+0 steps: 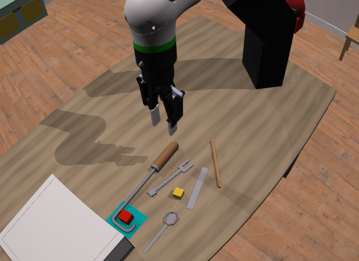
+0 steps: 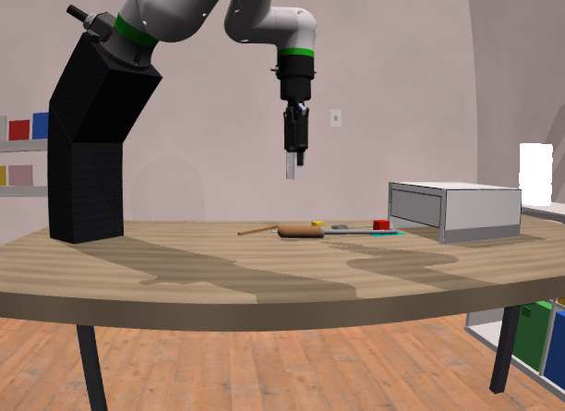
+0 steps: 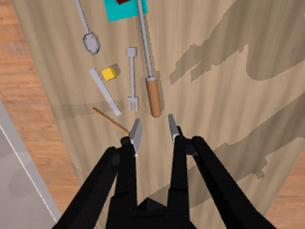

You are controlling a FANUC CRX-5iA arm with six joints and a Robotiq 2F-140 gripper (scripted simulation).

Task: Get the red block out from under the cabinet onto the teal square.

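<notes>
The red block (image 1: 126,216) sits on the teal square (image 1: 125,224), just off the corner of the white cabinet (image 1: 56,223); it also shows in the side view (image 2: 381,224). The hook tool lies on the table, its bent end (image 1: 126,228) curled around the block and its wooden handle (image 1: 166,156) pointing away. My gripper (image 1: 164,127) hangs well above the table, above and just behind the handle's end. Its fingers stand partly apart with nothing between them, as the side view (image 2: 295,171) and the wrist view (image 3: 153,130) also show.
Beside the hook tool lie a grey fork tool (image 1: 171,177), a yellow cube (image 1: 178,193), a flat grey bar (image 1: 197,187), a wooden stick (image 1: 215,163) and a grey spoon-like tool (image 1: 163,229). The black robot base (image 1: 264,41) stands at the far side.
</notes>
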